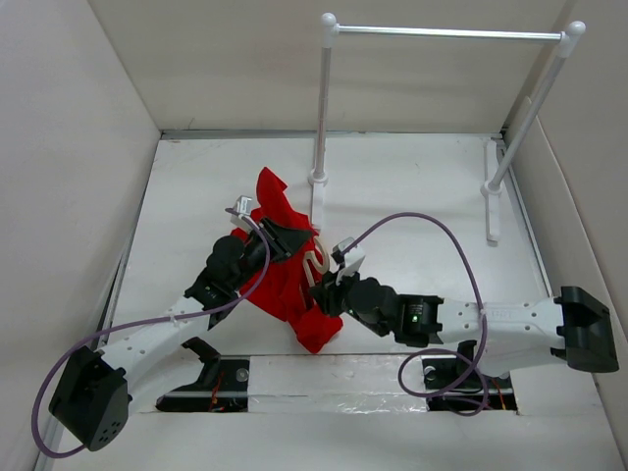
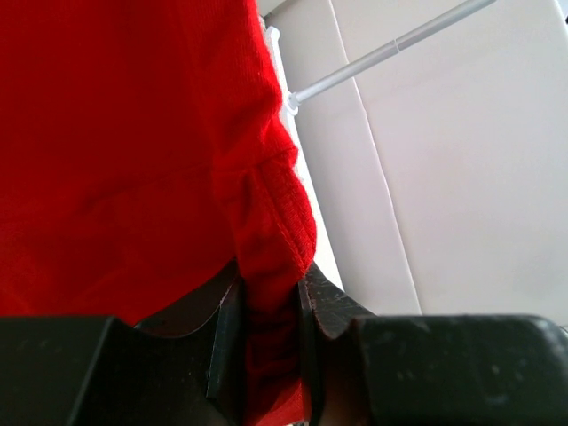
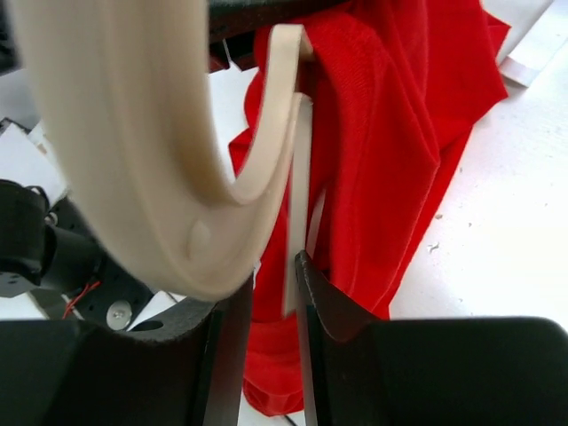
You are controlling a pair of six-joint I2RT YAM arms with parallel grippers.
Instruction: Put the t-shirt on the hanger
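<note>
T-shirt [image 1: 280,294] hangs bunched between the arms near mid-table. Left gripper [image 2: 269,297] is clamped on its hem, apparently to keep it lifted. Right gripper [image 3: 273,282] opens around hanger [image 3: 160,177] against the cloth, presumably for threading inside.

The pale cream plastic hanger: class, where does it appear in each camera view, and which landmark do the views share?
Top external: centre, pale cream hanger against the red cloth t-shirt.
Left wrist: not in it.
Right wrist: hook fills the left, stem in the right gripper.
Shared landmark: the red t-shirt.
</note>
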